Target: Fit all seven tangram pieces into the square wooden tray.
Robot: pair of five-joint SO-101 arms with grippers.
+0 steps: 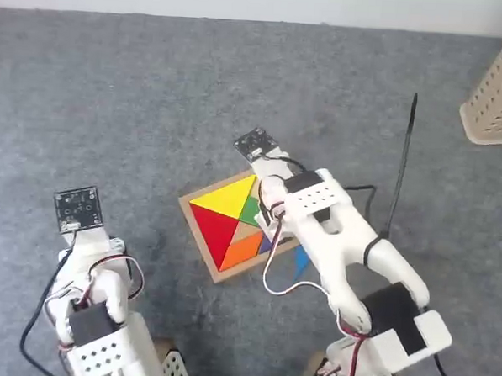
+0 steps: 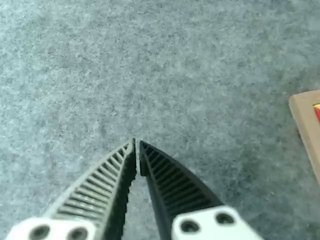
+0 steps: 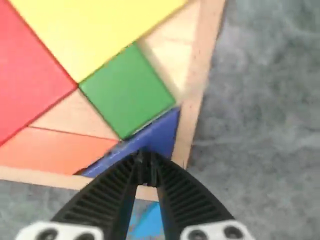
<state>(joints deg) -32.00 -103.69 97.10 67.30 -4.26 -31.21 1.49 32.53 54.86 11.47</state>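
The right gripper (image 3: 147, 167) has its fingers pressed together, with the tips right at the dark blue piece (image 3: 160, 132) by the edge of the wooden tray (image 3: 202, 75). The green square (image 3: 127, 90) and the yellow (image 3: 100, 30), red (image 3: 25, 85) and orange (image 3: 50, 152) pieces lie in the tray too. A light blue piece (image 3: 150, 222) lies on the grey carpet (image 2: 150, 60) just outside the tray. The left gripper (image 2: 136, 145) has its fingers together too and hangs over the carpet, well apart from the tray.
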